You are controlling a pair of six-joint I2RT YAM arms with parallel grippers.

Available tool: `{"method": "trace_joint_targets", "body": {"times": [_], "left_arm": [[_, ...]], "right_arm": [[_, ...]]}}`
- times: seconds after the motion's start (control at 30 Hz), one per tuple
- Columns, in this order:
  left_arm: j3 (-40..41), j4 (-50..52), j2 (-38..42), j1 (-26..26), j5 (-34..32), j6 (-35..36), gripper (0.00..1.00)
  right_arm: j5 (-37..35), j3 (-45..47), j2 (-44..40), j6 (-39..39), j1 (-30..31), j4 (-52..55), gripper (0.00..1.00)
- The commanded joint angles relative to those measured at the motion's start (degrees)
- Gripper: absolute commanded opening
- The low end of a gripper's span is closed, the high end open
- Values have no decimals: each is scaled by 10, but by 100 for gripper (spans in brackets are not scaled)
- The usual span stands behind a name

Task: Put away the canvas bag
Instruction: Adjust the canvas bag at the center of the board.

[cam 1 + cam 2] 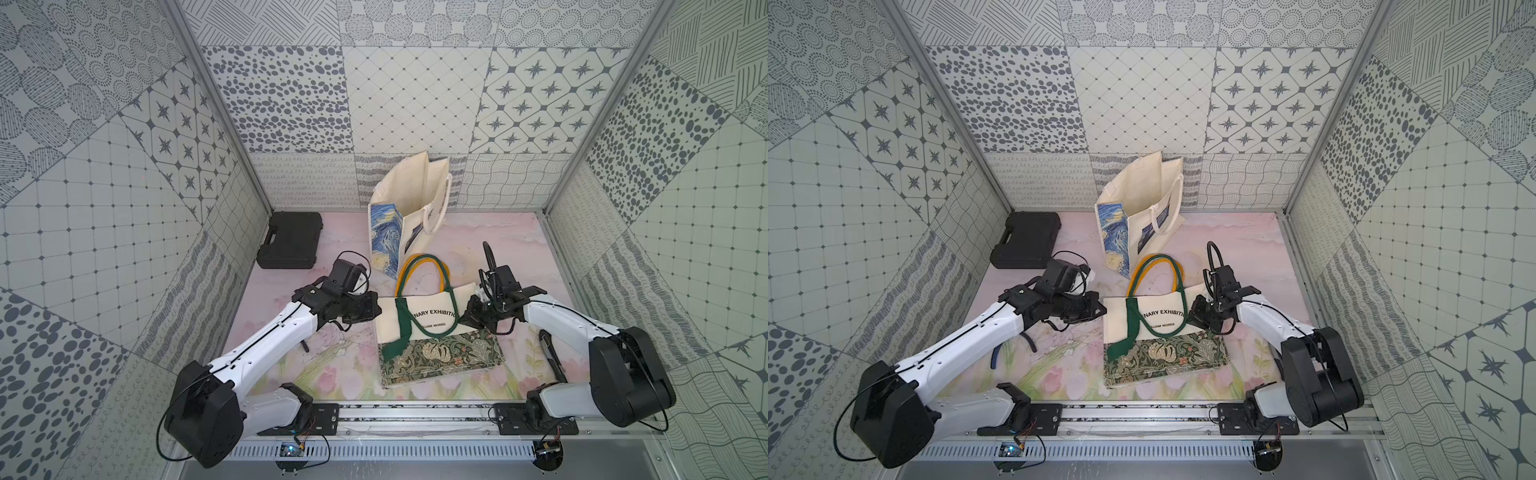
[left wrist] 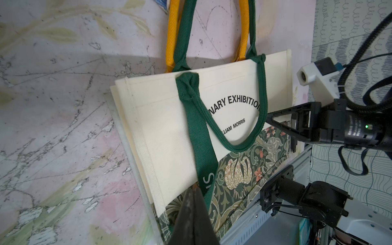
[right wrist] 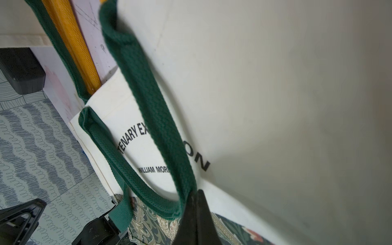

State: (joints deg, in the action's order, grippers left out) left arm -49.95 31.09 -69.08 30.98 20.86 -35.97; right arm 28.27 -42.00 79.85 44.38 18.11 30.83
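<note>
The canvas bag lies flat on the bench just below the middle of the frame in both top views, its handles pointing toward the top of the frame. The left gripper meets its left edge and the right gripper the green handle loop, inside the right edge. In the left wrist view the left gripper has its jaws pressed together, the tip over the cream panel beside the flat green strap; whether cloth is caught there cannot be told. In the right wrist view the right gripper is clamped on the bag where the green handle loop curves round, and cream cloth rises close to the lens. The bag is stiff, woven cream canvas with black lettering, a dark floral band along its lower part, ribbed green webbing and a yellow handle beneath it.
</note>
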Motion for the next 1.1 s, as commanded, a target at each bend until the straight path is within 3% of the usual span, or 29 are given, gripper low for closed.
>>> {"method": "trace_joint_targets", "body": {"times": [0.0,0.63,0.8,0.93,1.0,1.07], "left_arm": [[2,-19,-6,-2,16,5,0],[8,-15,-1,-2,14,2,0],[8,-13,2,-2,14,3,0],[9,-14,3,-2,15,1,0],[11,-16,3,-2,17,-1,0],[5,-7,5,-2,17,2,0]], "right_arm": [[-18,12,-5,2,3,-17,0],[42,10,74,61,25,-181,0],[32,-86,93,49,19,-148,0],[65,-231,158,35,-14,-106,0],[65,-326,196,-8,-26,-23,0],[63,-362,209,-47,-27,38,0]]}}
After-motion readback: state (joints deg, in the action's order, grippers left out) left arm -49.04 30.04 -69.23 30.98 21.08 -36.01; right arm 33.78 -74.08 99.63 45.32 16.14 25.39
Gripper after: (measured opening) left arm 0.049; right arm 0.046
